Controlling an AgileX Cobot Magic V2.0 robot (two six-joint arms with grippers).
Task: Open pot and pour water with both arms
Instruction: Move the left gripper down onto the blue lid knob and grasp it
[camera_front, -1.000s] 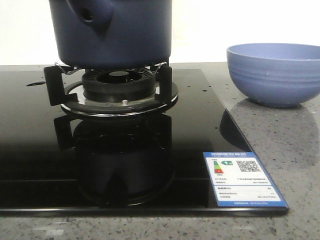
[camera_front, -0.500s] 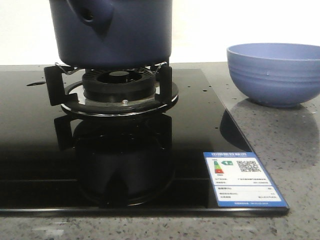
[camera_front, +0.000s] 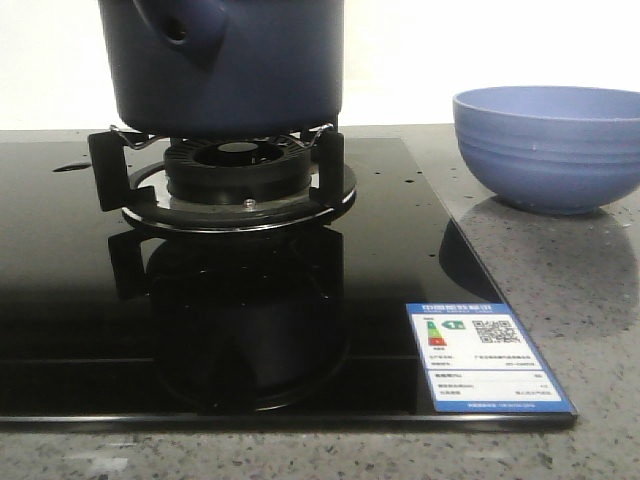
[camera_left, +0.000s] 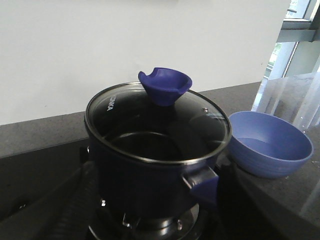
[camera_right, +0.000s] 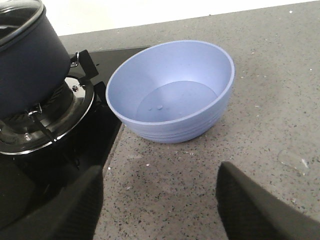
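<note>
Speckled grey stone forms the bench (camera_front: 600, 330), with a glossy black glass hob (camera_front: 60, 300) set into it against a plain white wall. On the hob's burner grate (camera_front: 115, 170) stands the pot (camera_left: 145, 175), dark navy, round, straight-sided, its short stub handle (camera_left: 204, 184) pointing toward my left wrist camera. A glass lid (camera_left: 165, 125) with a metal rim sits closed on it, topped by a blue cup-shaped knob (camera_left: 166, 86).

The relation I work from: the knob lies ahead of the left tool (camera_left: 150, 210) and higher than the handle, roughly on that camera's centre line, so I judge the left arm better placed for lifting the lid. The left tool's fingers (camera_left: 75, 205) spread wide to either side of the pot, gripping nothing.

The right tool (camera_right: 160, 205) is likewise parted and empty, hovering over bare bench just short of the bowl (camera_right: 172, 90), a lighter blue ribbed vessel with smooth matte walls and a few droplets inside. The bowl stands on the stone just beside the hob's right edge, near the pot but apart from it.

Smooth glass and a curved knob suggest a centred, firm pinch.
</note>
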